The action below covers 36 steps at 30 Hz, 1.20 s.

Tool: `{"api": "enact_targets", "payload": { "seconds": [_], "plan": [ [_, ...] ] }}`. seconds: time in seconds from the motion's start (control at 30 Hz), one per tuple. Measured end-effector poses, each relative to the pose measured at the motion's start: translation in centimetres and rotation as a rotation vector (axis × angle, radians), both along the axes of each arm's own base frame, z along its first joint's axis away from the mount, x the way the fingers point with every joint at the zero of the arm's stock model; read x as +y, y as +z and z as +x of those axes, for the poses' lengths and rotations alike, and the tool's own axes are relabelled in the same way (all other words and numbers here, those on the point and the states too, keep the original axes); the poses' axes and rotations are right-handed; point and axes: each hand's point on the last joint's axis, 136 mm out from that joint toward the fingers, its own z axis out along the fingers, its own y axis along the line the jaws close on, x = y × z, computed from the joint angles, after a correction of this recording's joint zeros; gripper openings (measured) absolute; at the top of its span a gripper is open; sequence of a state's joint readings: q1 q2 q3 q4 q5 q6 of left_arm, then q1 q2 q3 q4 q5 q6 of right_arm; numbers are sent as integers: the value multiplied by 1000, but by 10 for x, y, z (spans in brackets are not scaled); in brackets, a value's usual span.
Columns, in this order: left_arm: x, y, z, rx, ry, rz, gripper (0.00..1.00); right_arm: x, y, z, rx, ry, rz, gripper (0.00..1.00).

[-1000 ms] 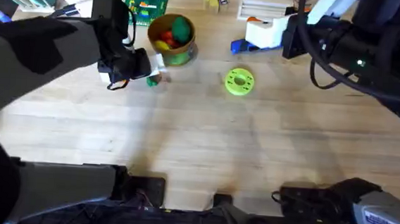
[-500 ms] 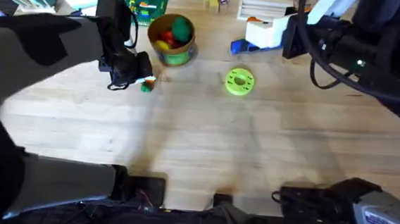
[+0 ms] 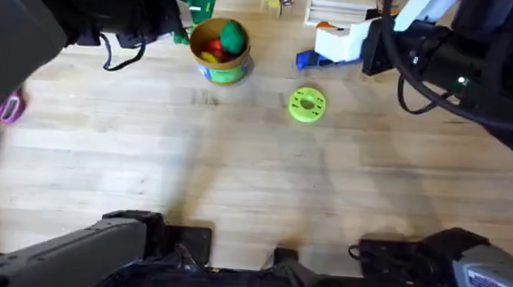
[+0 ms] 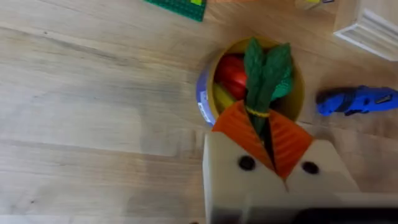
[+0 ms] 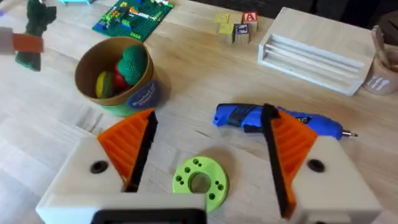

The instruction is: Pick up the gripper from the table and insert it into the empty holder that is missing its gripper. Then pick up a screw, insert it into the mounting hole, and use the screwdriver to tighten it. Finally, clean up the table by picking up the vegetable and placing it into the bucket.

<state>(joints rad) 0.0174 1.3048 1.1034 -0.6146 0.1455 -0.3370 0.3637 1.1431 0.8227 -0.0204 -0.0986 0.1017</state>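
Note:
My left gripper [image 4: 264, 124] is shut on the vegetable [image 4: 267, 68], a dark green leafy piece whose stem runs between the orange pads. It hangs just left of the yellow-olive bucket [image 4: 205, 102], which holds red, yellow and green toy vegetables. In the overhead view the left gripper [image 3: 170, 15] is raised just left of the bucket [image 3: 219, 64]. From the right wrist I see that gripper [image 5: 28, 40] with the vegetable [image 5: 37, 15] left of the bucket [image 5: 134, 99]. My right gripper [image 5: 208, 155] is open, with an orange ribbed pad on each off-white holder [image 5: 81, 174]. The blue screwdriver [image 5: 280, 121] lies just beyond it.
A lime green disc [image 3: 307, 105] lies mid-table, right of the bucket. A green brick board [image 3: 194, 3], letter blocks [image 5: 236, 25] and a white wooden tray [image 5: 317, 50] line the back edge. A pink item [image 3: 7, 108] lies at the far left.
My left arm has lifted the vegetable off the table beside the bucket and swung up and back, so it now hangs just left of the bucket. The right arm has not moved.

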Motion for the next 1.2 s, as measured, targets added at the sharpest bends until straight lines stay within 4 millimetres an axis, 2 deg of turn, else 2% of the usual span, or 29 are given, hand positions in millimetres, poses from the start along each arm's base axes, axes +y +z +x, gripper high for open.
{"api": "enact_targets", "payload": {
  "seconds": [0.1,0.27,0.3,0.47,0.5,0.57,0.73,0.87,1.0,1.1,1.2],
  "plan": [
    [-9,-7,7,7,-37,-39,23,0,0,0,0,0,0,991],
    [-20,-31,18,58,-79,-90,23,0,0,0,0,0,0,991],
    [-21,-36,21,65,-88,-97,84,0,0,0,0,0,0,991],
    [-27,-52,27,97,-107,-127,880,0,0,0,0,0,0,991],
    [-28,-53,27,101,-107,-133,959,0,0,0,0,0,0,991],
    [-29,-53,26,101,-110,-137,990,0,-2,-1,8,0,-3,992],
    [-30,-48,26,88,-115,-140,996,-3,-16,-8,69,0,-26,992],
    [-31,-26,17,45,-128,-138,996,-6,-29,-16,133,-2,-42,991],
    [-34,0,-17,33,-177,-111,995,-14,-43,-42,256,1,-78,991],
    [-38,9,-49,62,-220,-87,995,-21,-32,-62,321,4,-100,992],
    [-44,13,-80,99,-264,-71,995,-29,-13,-84,371,7,-116,992]
  ]
}}
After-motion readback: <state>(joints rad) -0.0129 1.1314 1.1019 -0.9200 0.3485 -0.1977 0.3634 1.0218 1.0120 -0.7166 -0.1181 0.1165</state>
